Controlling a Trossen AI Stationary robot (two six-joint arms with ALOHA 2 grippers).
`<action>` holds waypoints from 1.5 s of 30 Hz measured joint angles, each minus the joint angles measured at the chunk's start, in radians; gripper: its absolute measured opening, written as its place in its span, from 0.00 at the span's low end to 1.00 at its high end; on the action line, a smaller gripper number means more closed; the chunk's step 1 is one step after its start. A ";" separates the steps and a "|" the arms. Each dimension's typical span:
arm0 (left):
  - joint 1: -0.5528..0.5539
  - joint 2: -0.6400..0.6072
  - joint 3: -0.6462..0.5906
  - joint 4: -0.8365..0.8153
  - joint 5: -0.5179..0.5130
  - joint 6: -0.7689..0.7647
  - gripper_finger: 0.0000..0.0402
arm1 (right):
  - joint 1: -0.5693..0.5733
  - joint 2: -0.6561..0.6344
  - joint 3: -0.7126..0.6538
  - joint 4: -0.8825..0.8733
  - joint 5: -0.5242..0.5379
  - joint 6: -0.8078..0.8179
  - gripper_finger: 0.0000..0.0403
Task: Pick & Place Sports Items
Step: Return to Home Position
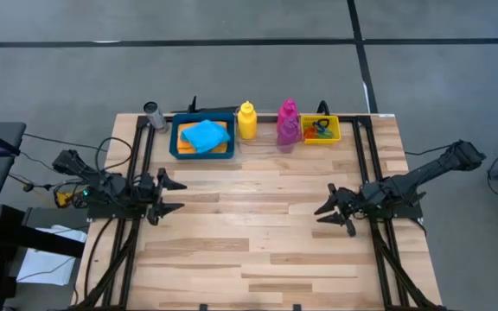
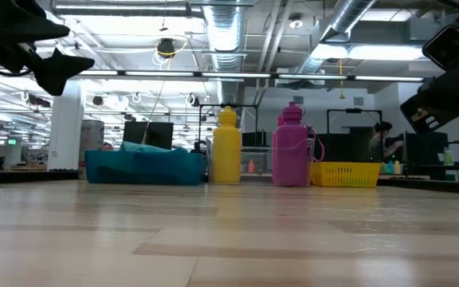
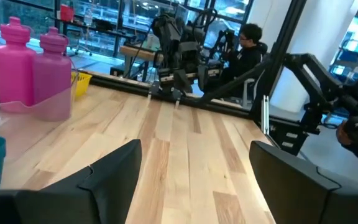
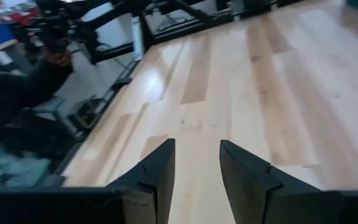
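Note:
Along the table's far edge stand a yellow bottle (image 1: 246, 121), a magenta bottle (image 1: 288, 112) and, right in front of it, a purple bottle (image 1: 287, 136), all upright on their bases. A cyan cloth (image 1: 203, 136) lies on an orange cloth (image 1: 223, 147) inside the blue tray (image 1: 176, 138). Several small coloured rings (image 1: 320, 130) lie in the yellow bin (image 1: 334, 130). My left gripper (image 1: 171, 195) hovers open at the left, its fingers level and empty. My right gripper (image 1: 328, 210) hovers at the right, open with a narrower gap (image 4: 197, 146) and nothing in it.
A grey cylinder (image 1: 152, 114) stands at the far left corner beside the tray. Black frame rails (image 1: 142, 164) run along both sides of the table. Bare wood (image 1: 249, 233) stretches between the two grippers and to the near edge. A person (image 3: 247, 50) sits beyond the table.

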 joint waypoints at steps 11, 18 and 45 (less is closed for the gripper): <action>0.000 0.039 -0.001 0.001 0.000 -0.013 0.74 | 0.000 0.000 0.000 0.001 0.086 -0.018 0.30; 0.000 0.112 -0.006 0.048 0.000 -0.005 0.74 | 0.000 0.000 0.000 0.107 0.087 -0.018 0.30; 0.001 0.250 -0.039 0.134 -0.071 -0.033 0.74 | 0.002 0.043 0.000 0.228 0.075 -0.060 0.30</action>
